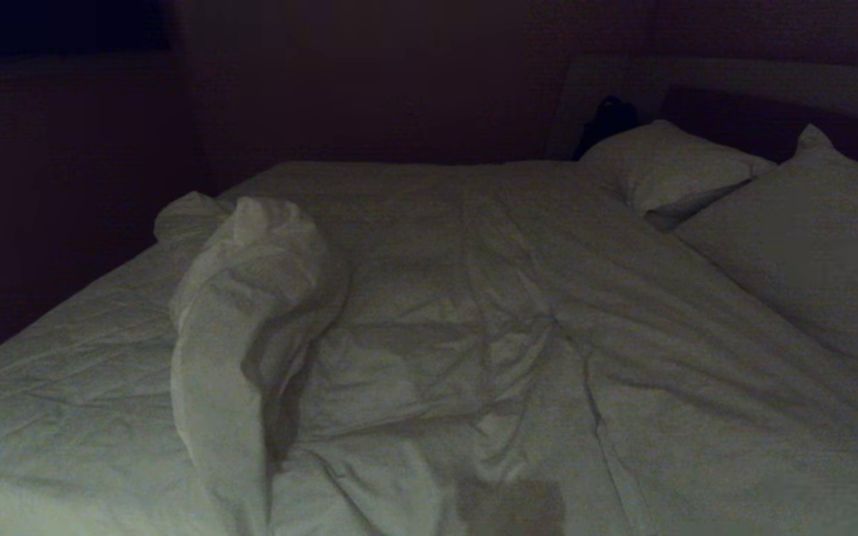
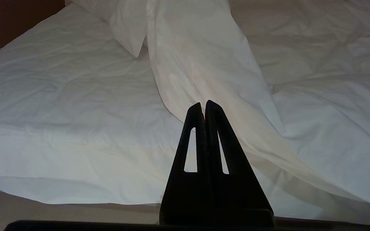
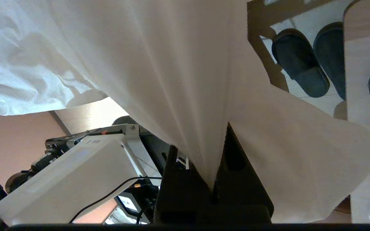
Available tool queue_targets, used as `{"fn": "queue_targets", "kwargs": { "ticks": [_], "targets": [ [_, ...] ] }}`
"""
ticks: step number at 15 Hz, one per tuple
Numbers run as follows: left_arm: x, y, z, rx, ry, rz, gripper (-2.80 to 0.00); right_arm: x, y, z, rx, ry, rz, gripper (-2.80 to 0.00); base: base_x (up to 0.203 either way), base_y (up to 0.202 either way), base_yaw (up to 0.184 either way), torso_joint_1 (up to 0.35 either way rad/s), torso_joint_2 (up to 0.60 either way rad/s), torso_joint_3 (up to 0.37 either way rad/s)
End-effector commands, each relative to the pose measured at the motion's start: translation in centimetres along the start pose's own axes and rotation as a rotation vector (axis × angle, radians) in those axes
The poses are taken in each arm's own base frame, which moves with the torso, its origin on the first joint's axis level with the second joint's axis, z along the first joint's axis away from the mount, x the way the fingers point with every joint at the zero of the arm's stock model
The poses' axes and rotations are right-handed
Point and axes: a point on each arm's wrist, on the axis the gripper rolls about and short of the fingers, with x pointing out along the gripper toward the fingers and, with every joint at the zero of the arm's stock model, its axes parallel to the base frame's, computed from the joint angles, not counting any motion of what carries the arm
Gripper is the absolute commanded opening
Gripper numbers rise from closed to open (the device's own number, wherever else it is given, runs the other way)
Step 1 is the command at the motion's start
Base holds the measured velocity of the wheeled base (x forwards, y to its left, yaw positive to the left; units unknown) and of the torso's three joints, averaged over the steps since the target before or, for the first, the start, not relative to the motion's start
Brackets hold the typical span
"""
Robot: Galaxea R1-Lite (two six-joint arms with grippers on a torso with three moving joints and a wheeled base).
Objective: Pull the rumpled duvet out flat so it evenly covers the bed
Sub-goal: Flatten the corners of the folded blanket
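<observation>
Head view is dim; neither arm is showing in it. The thin white wrinkled duvet [image 1: 474, 320] is lying across most of the wide low white-sheeted bed [image 1: 64, 350], with one long fold [image 1: 243, 298] bunching up toward the bed's left side and leaving thin creased sheet exposed beside it. Two plump white pillows [image 1: 667, 167] are resting at the far right, the nearer one cut off by the frame edge; a dark object behind them is too dim to identify. The black left end effector [image 2: 204, 107] is hovering above the fold with fingers pressed together, holding nothing. The black right end effector [image 3: 212, 179] is clamping a gathered edge of duvet, its fingertips hidden by cloth. Dark slippers [image 3: 300, 61] are sitting on the floor.
</observation>
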Motion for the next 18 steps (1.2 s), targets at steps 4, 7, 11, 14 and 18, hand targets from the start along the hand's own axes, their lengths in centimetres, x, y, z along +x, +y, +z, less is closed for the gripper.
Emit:
{"fn": "queue_targets", "kwargs": {
  "ticks": [4,7,11,14,18],
  "targets": [
    [0.0,0.0,0.0,0.000,0.000,0.001,-2.80,0.2,-0.3,0.3,-0.013,-0.011,-0.002,0.00,0.000,0.000,0.000,0.000,0.00,0.000],
    [0.0,0.0,0.0,0.000,0.000,0.001,-2.80,0.2,-0.2,0.4,-0.017,-0.012,-0.003,0.00,0.000,0.000,0.000,0.000,0.00,0.000],
    [0.0,0.0,0.0,0.000,0.000,0.001,-2.80,0.1,-0.2,0.4,-0.022,-0.023,-0.009,0.00,0.000,0.000,0.000,0.000,0.00,0.000],
    [0.0,0.0,0.0,0.000,0.000,0.001,-2.80,-0.8,0.1,0.7,-0.069,-0.104,-0.074,0.00,0.000,0.000,0.000,0.000,0.00,0.000],
    [0.0,0.0,0.0,0.000,0.000,0.001,-2.80,-1.9,0.8,0.6,-0.088,-0.185,-0.156,0.00,0.000,0.000,0.000,0.000,0.00,0.000]
  ]
}}
